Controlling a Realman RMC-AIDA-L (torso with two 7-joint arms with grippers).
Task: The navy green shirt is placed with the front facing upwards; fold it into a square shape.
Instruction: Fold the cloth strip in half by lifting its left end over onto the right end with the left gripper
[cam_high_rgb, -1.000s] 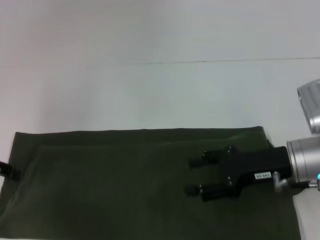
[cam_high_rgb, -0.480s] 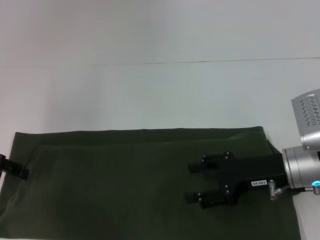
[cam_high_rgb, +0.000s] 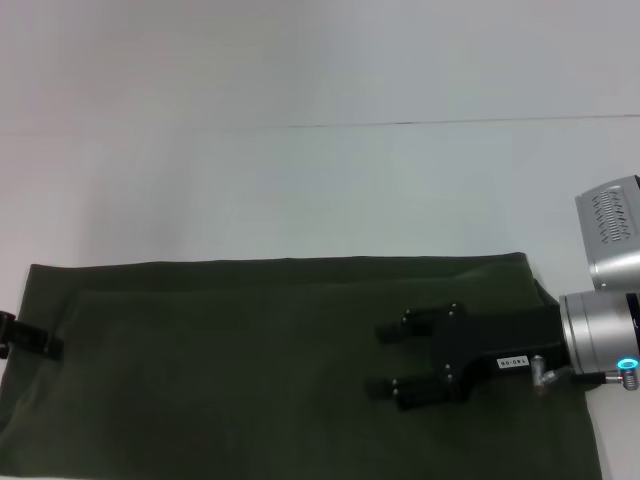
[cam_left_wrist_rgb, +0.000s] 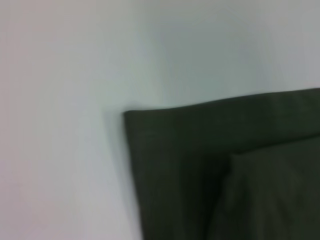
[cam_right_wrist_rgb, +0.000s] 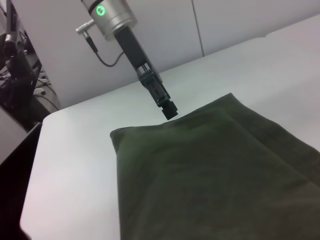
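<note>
Right gripper (cam_high_rgb: 385, 360) hangs over the right half of the navy green shirt (cam_high_rgb: 250, 360), its two black fingers spread and holding nothing. Left gripper (cam_right_wrist_rgb: 169, 111) sits at the shirt's left edge; whether it pinches the cloth is unclear. Plain side up, the shirt lies folded into a wide band on the white table (cam_high_rgb: 300, 190).

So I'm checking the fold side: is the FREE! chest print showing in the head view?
No: the navy green shirt shows only plain green fabric, folded into a long band.
</note>
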